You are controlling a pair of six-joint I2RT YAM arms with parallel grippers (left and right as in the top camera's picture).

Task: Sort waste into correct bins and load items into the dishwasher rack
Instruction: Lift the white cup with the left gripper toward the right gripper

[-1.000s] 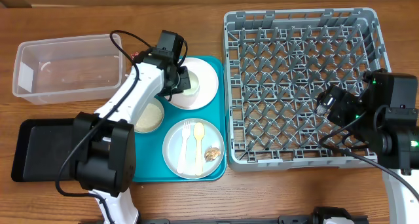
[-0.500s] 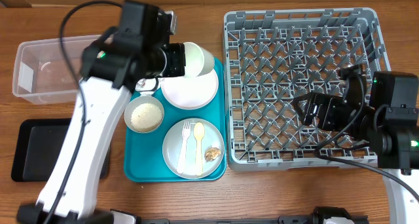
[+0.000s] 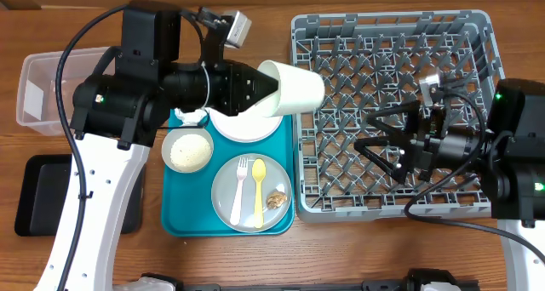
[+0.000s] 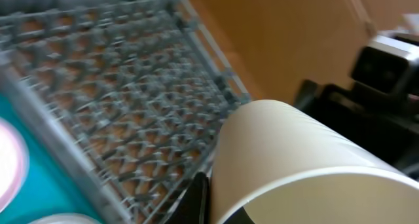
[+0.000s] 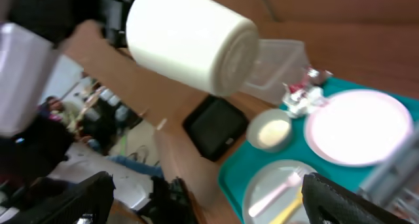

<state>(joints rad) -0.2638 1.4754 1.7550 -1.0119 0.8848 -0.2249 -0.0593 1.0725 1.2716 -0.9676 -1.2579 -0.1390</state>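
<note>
My left gripper (image 3: 266, 91) is shut on the rim of the small white cup (image 3: 294, 88), one finger (image 4: 198, 199) outside the wall and one inside. The cup (image 4: 308, 152) hangs on its side above the left edge of the grey dishwasher rack (image 3: 477, 36). My right gripper (image 3: 375, 136) stands open over the rack's middle, facing the cup (image 5: 190, 40), apart from it. On the teal tray (image 3: 183, 223) lie a pinkish plate (image 3: 251, 128), a bowl of rice (image 3: 187, 150), and a grey plate (image 3: 230, 208) with fork (image 3: 241, 185), spoon (image 3: 259, 191) and brown morsel (image 3: 276, 200).
The clear tub (image 3: 85, 87) stands at the back left and the black tray (image 3: 34, 197) at the front left. A crumpled wrapper and napkin (image 5: 302, 94) lie on the teal tray's back corner. The left arm spans the tray and tub.
My left gripper lifted the cup off the pinkish plate and carried it right to the rack's edge. My right gripper swung left over the rack and turned toward the cup.
</note>
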